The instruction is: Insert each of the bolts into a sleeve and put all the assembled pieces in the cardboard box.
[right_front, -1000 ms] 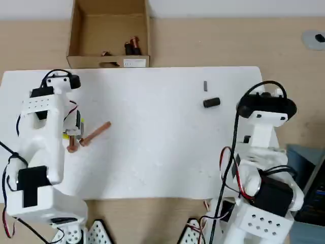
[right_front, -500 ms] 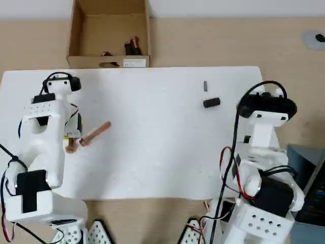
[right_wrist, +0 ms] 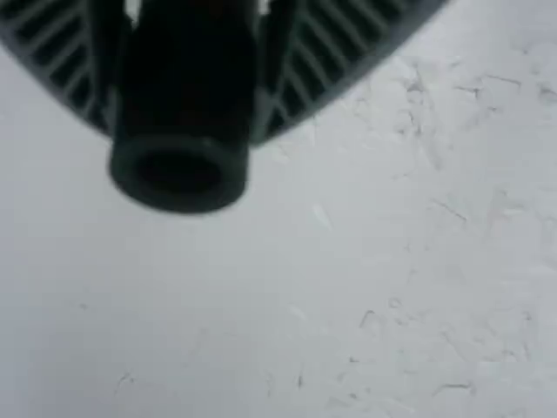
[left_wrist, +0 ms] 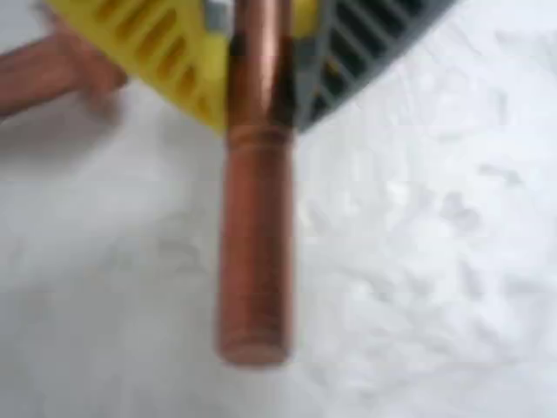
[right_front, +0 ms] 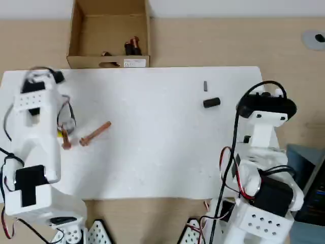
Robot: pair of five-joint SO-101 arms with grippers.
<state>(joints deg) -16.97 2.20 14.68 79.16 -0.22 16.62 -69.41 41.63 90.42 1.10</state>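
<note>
My left gripper is shut on a copper bolt, pinched between the yellow and the grey finger, with the shank pointing down over the white mat. In the high view this bolt hangs under the left arm at the mat's left side. A second copper bolt lies flat on the mat just to its right, also seen as the second bolt in the left wrist view. My right gripper is shut on a black sleeve, its open end facing the mat. Another black sleeve lies at the right.
The cardboard box stands beyond the mat's far edge at the left, holding assembled pieces. A small grey pin lies near the loose sleeve. The white mat stretches between the arms.
The left arm has swung to the left with the copper bolt in its gripper, away from the bolt lying on the mat. The right arm has kept still.
</note>
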